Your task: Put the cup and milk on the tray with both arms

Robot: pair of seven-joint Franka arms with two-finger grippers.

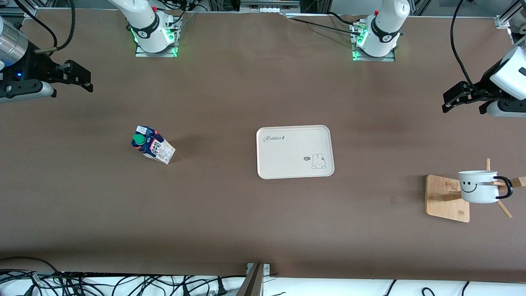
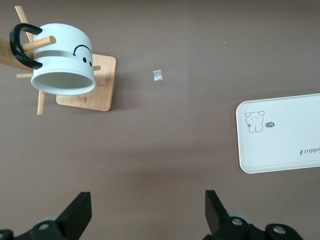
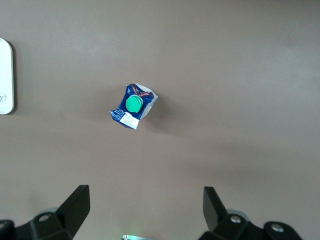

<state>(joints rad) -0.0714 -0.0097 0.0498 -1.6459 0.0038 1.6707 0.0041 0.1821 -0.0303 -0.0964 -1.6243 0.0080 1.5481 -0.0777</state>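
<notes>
Starting at the right arm's end of the table, we see the right gripper [image 1: 84, 80] hanging in the air above bare tabletop, its two fingers [image 3: 75, 207] spread wide apart with nothing between them. Next we come to the milk [image 1: 152, 144], standing on the table toward that same end, its green cap [image 3: 133, 103] on top and screwed on, so we cannot see inside. It sits well apart from everything else.

In the middle of the table we find the tray [image 1: 287, 158], lying flat with its "Rabbit" lettering and little rabbit drawing in plain view; nothing lies in it.

Moving on toward the left arm's end, we reach the wooden stand [image 1: 441, 201], and the cup [image 1: 478, 187] hangs on one of its pegs by the black handle, tipped on its side. From the left wrist view we look into its mouth: white inside and holding nothing. Above this end hovers the left gripper [image 1: 452, 100], fingers [image 2: 77, 212] parted wide, gripping nothing.
</notes>
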